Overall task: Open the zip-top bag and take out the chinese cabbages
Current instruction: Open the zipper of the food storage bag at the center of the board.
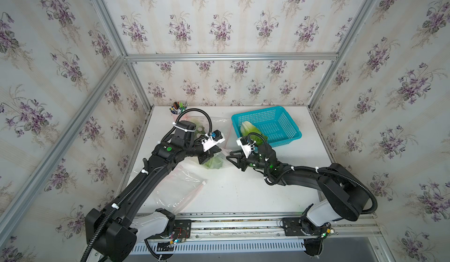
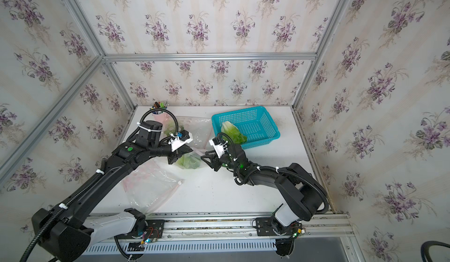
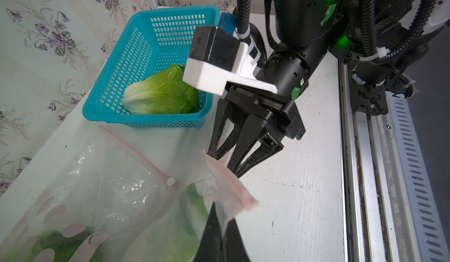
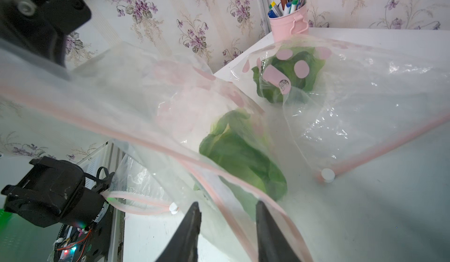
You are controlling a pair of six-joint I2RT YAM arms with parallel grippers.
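My left gripper is shut on the pink zip rim of a clear zip-top bag and holds that rim up off the white table. One chinese cabbage lies inside this bag. My right gripper faces the left one at the bag's mouth. It is open, and the pink rim runs across the gap between its fingertips. Another cabbage lies in the blue basket.
Behind the held bag lies a second polka-dot zip bag with a cabbage in it. An empty clear bag lies at the front left. A pink pen cup stands at the back left corner.
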